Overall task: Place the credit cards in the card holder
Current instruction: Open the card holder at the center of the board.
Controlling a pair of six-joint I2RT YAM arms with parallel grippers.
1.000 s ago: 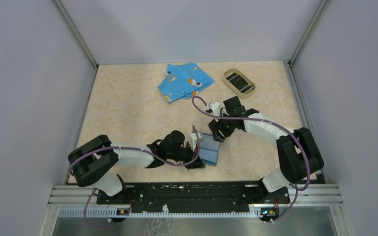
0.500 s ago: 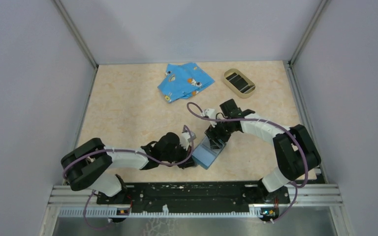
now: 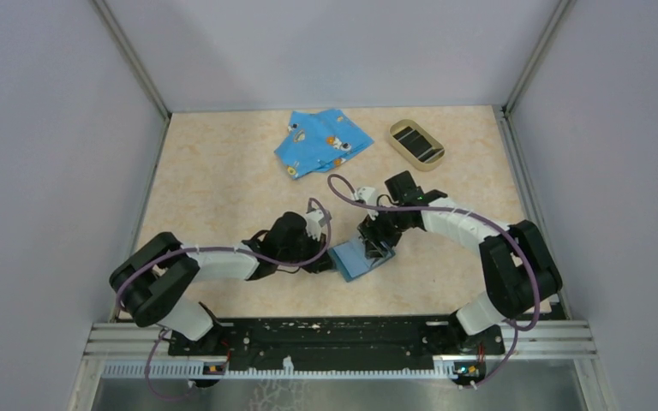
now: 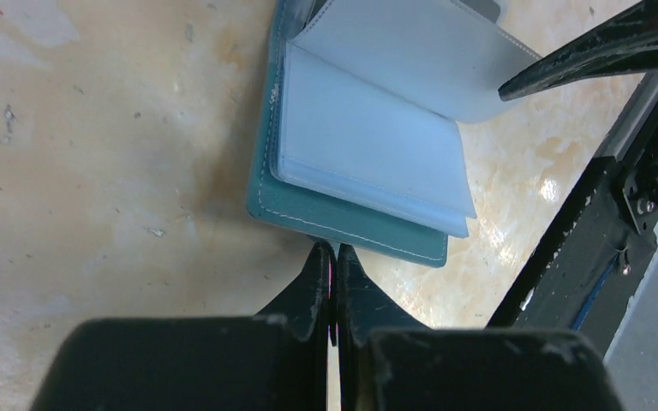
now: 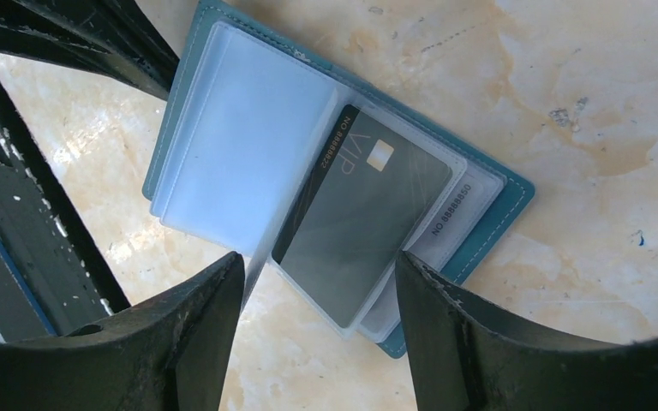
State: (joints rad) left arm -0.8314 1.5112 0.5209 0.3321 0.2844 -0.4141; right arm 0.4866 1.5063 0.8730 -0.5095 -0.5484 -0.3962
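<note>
From my left wrist, the card holder (image 4: 343,218) runs off the top edge. My left gripper (image 4: 331,257), tips pressed together, covers the spot where it meets the holder's near edge, so I cannot tell whether it pinches it. From my right wrist, a second card (image 5: 454,205) shows only a numbered strip beneath the credit card (image 5: 364,205), and from above the dark cards (image 3: 417,142) in the tray (image 3: 393,129) are too small to count.
</note>
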